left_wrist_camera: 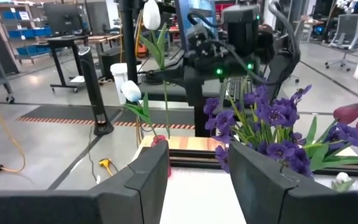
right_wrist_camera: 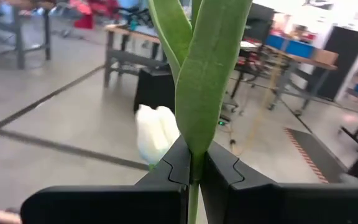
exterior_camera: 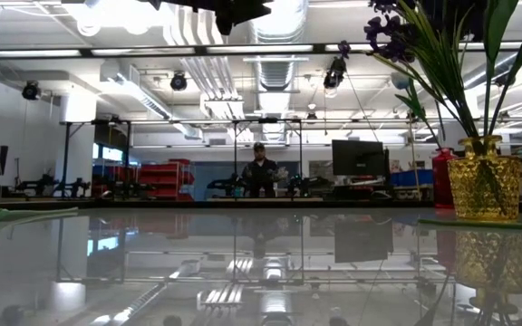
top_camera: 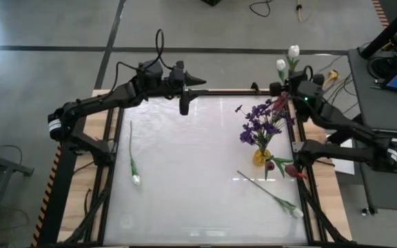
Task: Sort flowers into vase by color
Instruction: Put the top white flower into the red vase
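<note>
My right gripper (right_wrist_camera: 194, 165) is shut on a white tulip's stem above the table's far right corner (top_camera: 286, 88). Its bud (top_camera: 293, 52) stands high, and a second white bud (right_wrist_camera: 157, 134) shows beside it. My left gripper (left_wrist_camera: 197, 180) is open and touches nothing, held in the air over the far middle of the table (top_camera: 185, 103). A yellow vase (top_camera: 262, 157) holds purple sprays (top_camera: 260, 124). Dark red buds (top_camera: 296, 170) are beside it. Two white tulips lie flat on the table, one on the left (top_camera: 135, 178) and one at the near right (top_camera: 296, 212). My right gripper pinches the tulip's green stem and a leaf (right_wrist_camera: 194, 140) between its two fingers. The fingers lie level across the upright stem, coming from the table's near right. The bud stands above the fingers. The stem runs on below the fingers.
A red vase (exterior_camera: 442, 177) stands behind the yellow vase (exterior_camera: 484, 186) near the table's far right. The middle and near left of the white table show nothing but the lying tulips. Black frame rails (top_camera: 109, 179) run along both sides. A person stands far off in the room (exterior_camera: 259, 172).
</note>
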